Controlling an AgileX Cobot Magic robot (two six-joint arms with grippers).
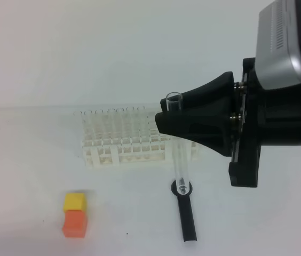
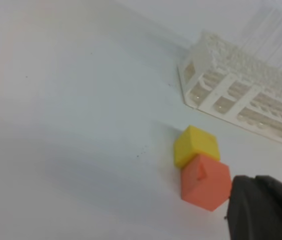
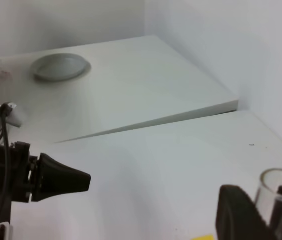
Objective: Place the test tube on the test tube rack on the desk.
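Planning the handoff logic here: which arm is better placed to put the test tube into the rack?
Right. The right pincer already holds the test tube upright, beside the test tube rack. The left pincer is shut, holds nothing, and sits well away from the orange block.

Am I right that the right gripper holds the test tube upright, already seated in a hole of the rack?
Not quite. The right gripper does hold the test tube upright, but it isn't seated: the exterior high view shows it in front of the test tube rack, its rounded end over the black stick.
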